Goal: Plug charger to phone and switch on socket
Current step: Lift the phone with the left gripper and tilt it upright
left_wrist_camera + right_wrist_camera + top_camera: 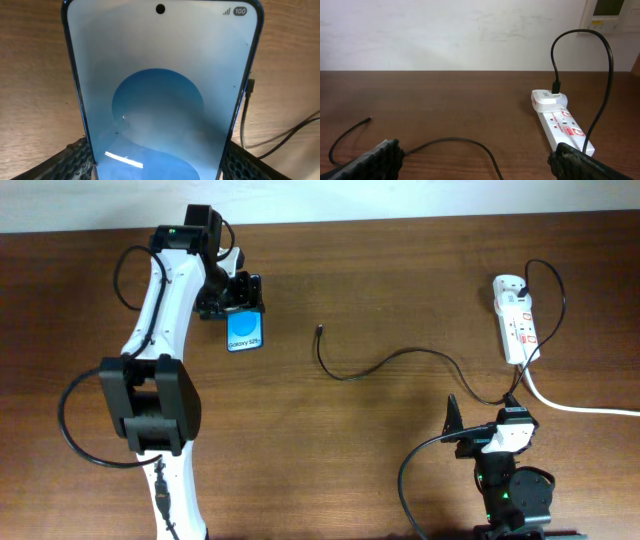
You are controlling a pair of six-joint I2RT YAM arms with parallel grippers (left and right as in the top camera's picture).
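Brown wooden table (pixel 330 470) carries everything. At its far left the phone (pixel 246 332) is clamped by its edges in the left pincer (pixel 238 302), probably to steady it for plugging. The charger (pixel 400 358) lies well apart to the right, its tip loose. The right pincer (pixel 477 155) hangs spread wide and empty near the cable, likely to fetch it. Beyond it lies the socket (pixel 515 320).

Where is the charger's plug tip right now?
In the overhead view the plug tip lies loose on the table near centre, just right of the phone in the left gripper, well left of the power strip.
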